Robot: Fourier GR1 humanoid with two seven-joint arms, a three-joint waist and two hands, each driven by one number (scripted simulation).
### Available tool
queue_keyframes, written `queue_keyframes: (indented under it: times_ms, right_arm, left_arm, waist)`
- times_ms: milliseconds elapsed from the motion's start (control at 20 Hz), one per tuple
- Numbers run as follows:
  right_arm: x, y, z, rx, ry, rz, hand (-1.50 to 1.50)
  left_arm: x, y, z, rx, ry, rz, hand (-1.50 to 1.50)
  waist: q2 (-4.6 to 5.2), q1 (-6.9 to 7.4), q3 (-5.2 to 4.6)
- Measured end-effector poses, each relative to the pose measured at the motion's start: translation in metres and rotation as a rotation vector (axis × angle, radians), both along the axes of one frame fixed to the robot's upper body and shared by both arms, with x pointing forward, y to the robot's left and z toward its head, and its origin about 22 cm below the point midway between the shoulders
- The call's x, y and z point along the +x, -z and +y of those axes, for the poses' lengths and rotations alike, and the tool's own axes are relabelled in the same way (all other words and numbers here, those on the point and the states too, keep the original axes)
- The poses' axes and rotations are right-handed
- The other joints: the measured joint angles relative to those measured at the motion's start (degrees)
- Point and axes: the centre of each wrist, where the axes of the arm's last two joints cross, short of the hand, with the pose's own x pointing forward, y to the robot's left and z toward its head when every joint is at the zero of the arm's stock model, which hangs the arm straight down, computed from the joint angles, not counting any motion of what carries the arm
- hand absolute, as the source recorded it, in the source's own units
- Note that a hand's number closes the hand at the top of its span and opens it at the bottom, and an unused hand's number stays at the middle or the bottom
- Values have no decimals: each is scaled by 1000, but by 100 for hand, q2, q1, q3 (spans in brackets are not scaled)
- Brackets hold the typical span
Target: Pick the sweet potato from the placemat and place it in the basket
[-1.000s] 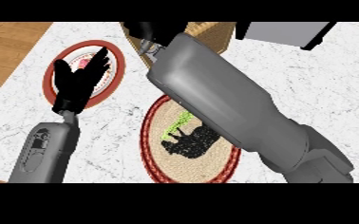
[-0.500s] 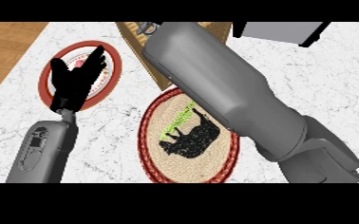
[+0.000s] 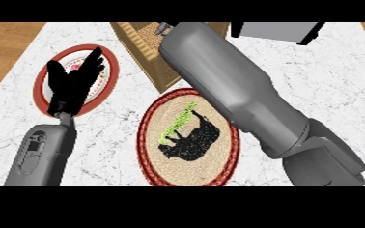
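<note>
The round woven placemat (image 3: pixel 158 149) with a red rim lies at the centre front; a black animal figure and a green streak are printed on it. No sweet potato shows on it or anywhere else. The wooden basket (image 3: pixel 147 46) stands behind the mat, and my right forearm (image 3: pixel 228 84) hides most of it. That forearm reaches over the basket to the picture's top, where its hand is cut off from sight. My left hand (image 3: pixel 73 81) rests open, fingers up, over a red-rimmed plate (image 3: pixel 107 82) at the left.
A grey boxy object (image 3: pixel 274 30) with black feet stands at the back right. Along the far left, the white marble counter ends at a wooden strip (image 3: pixel 18 41). Bare marble lies to the right of the mat.
My right arm has stretched further back over the basket, and its black hand, seen at the top a second ago, has passed out of the picture. The left hand stays where it was.
</note>
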Motion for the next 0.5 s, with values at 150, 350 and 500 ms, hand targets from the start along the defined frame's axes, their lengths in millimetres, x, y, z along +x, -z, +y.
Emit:
queue_keyframes:
  times_ms: [150,350,500]
  right_arm:
    - [7,12,-8,21,33,18,-150]
    - [12,23,-14,46,43,17,-150]
    - [13,25,-14,64,24,-15,-150]
  left_arm:
    - [-2,1,2,-3,-3,-2,0]
    - [-3,2,0,-6,5,-5,0]
    - [-2,0,0,-3,3,-3,0]
  waist:
    - [3,-18,3]
    - [16,17,7]
    - [27,28,8]
